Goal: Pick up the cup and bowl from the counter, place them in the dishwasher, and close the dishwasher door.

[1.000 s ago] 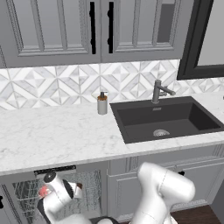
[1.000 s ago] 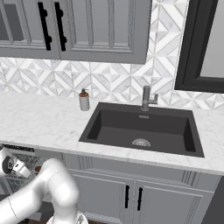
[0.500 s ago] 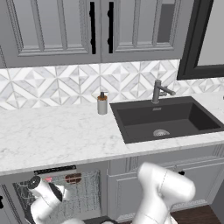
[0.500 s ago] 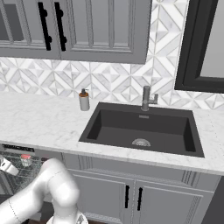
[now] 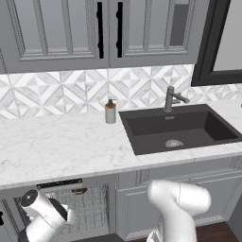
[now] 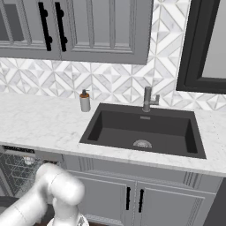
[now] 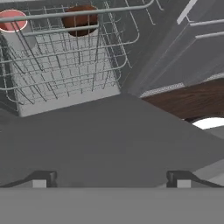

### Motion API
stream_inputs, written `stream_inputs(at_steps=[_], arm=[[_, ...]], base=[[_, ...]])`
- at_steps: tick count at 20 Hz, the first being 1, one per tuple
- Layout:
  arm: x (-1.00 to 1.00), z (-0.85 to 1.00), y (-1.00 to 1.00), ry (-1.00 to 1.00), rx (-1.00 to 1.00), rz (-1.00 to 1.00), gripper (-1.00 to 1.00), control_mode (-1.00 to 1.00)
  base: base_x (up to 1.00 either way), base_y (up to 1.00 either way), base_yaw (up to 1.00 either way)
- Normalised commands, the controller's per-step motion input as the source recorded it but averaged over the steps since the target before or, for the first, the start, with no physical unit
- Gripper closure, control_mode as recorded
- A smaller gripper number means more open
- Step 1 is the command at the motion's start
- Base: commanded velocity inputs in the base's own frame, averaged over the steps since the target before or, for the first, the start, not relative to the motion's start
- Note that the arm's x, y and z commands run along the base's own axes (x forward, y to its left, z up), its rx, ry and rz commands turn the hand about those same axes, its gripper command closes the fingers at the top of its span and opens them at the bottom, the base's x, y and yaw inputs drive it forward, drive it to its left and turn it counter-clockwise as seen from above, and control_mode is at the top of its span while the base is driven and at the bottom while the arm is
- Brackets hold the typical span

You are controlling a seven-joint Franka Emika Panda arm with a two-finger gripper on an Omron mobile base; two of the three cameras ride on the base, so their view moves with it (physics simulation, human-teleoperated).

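Cup [image 7: 12, 20] and bowl [image 7: 80, 19] sit in rack [image 7: 65, 70].

Soap dispenser [image 5: 110, 112]: upright, brown collar, pump on top; centre-left of left base view, just left of sink, near backsplash. Same unit [image 6: 84, 101] upper left of right base view.
Faucet [image 5: 170, 98]: grey metal, behind basin, spout angled right.
Sink basin [image 6: 143, 130]: dark, rectangular, round drain at centre.
Backsplash [image 5: 56, 91]: white-grey geometric tile.
Upper cabinets [image 6: 103, 26]: grey panelled, black bar handles.
Lower cabinets [image 6: 132, 198]: grey, two black vertical handles.
Dark frame [image 6: 198, 46]: upper right.
Wood floor [image 7: 183, 100]: brown, right of hand view.
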Motion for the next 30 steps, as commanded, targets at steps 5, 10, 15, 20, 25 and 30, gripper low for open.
stream_inputs(at_steps=[5,10,15,20,25,30], arm=[[-1.00,0.51,-0.23,-0.04,0.16,0.08,-1.00,-1.00],[-1.00,0.28,0.04,-0.11,-0.07,0.26,-1.00,-1.00],[-1.00,0.02,0.03,0.06,-0.25,0.03,-1.00,-1.00],[-0.78,-0.94,0.00,-0.05,-0.43,-0.12,-1.00,-1.00],[0.02,-1.00,0.05,-0.35,-0.40,-0.13,-1.00,-1.00],[0.37,-0.85,0.25,-0.33,-0.08,-0.01,-1.00,-1.00]], base=[[0.00,0.00,0.00],[0.00,0.00,0.00],[0.00,0.00,0.00],[0.00,0.00,0.00],[0.00,0.00,0.00],[0.00,0.00,0.00]])
